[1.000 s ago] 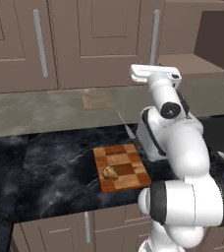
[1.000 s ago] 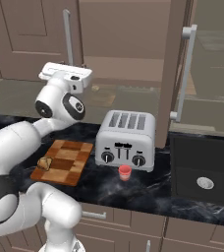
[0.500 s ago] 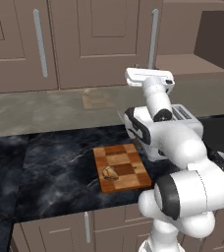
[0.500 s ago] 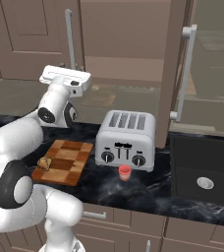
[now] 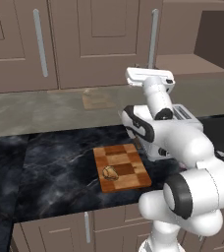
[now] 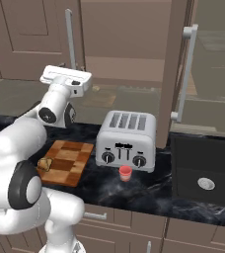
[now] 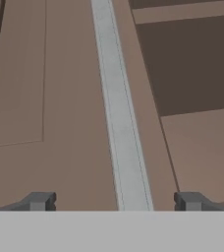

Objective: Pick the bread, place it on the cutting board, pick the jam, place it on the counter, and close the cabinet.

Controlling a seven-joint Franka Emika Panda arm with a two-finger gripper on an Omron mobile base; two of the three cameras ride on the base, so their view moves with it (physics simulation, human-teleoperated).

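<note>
— The claw (image 7: 115, 202), how do we see it?
— We see its two tips spread wide with nothing between them, facing the silver handle (image 7: 119, 108) of the cabinet (image 5: 99, 44).

— And the task things?
— The bread (image 5: 110, 173) lies on the cutting board (image 5: 123, 167), on the black counter (image 5: 50, 167). The jam (image 6: 126, 172) stands on the counter just before the toaster (image 6: 126, 140). One cabinet door (image 6: 176, 69) stands open on the right.
</note>
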